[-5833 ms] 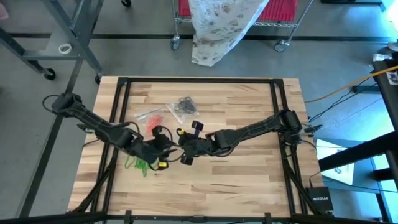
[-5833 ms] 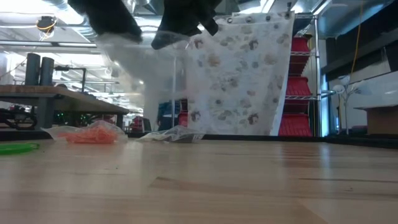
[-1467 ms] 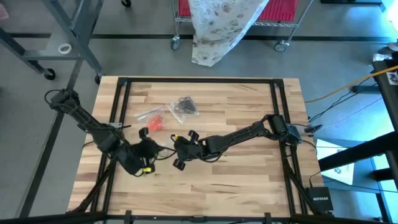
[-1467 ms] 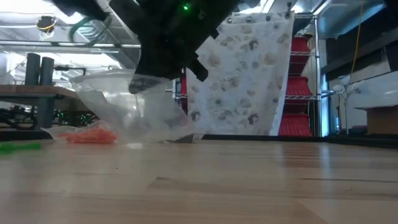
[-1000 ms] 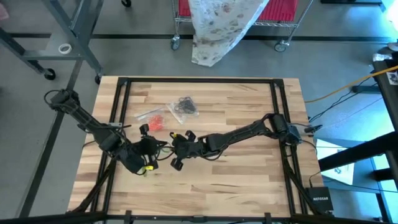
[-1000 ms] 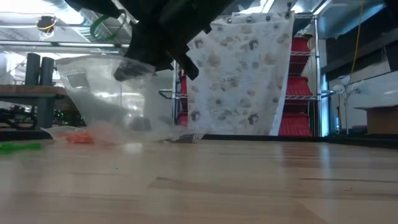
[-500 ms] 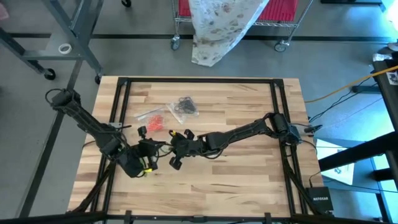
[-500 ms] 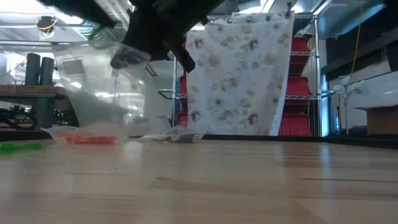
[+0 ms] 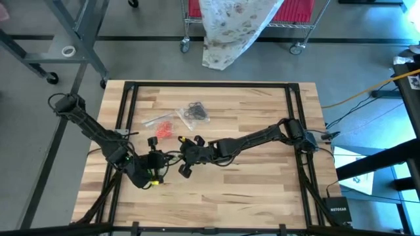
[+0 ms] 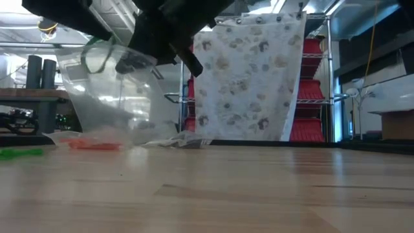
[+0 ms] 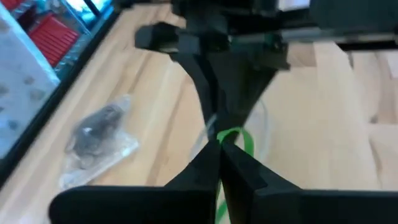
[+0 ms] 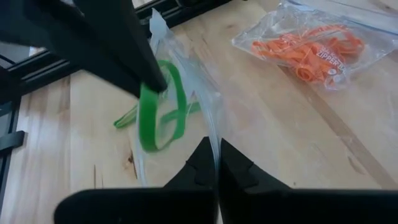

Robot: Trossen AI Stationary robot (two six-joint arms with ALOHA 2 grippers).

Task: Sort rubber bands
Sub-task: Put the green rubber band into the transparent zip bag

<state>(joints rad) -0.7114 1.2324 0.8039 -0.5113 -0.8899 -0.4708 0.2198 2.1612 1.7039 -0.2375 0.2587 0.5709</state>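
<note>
- Pinching a bright green rubber band (image 12: 158,106) between its closed fingers, the left gripper (image 9: 156,172) hangs above the desk's left-centre, the loop dangling at the mouth of a clear plastic bag (image 10: 110,97).
- The right gripper (image 9: 186,159) is clenched on the top edge of that clear bag and holds it up off the desk (image 9: 262,187), just beside the left gripper; in the low view the bag hangs open with its bottom near the wood.
- In the left wrist view the green loop (image 11: 233,140) shows just beyond the closed fingertips, with the right gripper's dark body right behind it.
- More green rubber bands (image 10: 19,153) lie loose on the desk under and beside the left gripper, near the left edge in the low view.
- A bag of orange-red rubber bands (image 12: 311,46) lies flat farther back, near the two grippers.
- A bag of black rubber bands (image 9: 194,111) lies just beyond the orange one, toward the desk's far edge, well inside the black frame rail.
- Both arms reach inward from the side edges, crossing over the frame rails; the right half and the near strip of the desk are bare wood.
</note>
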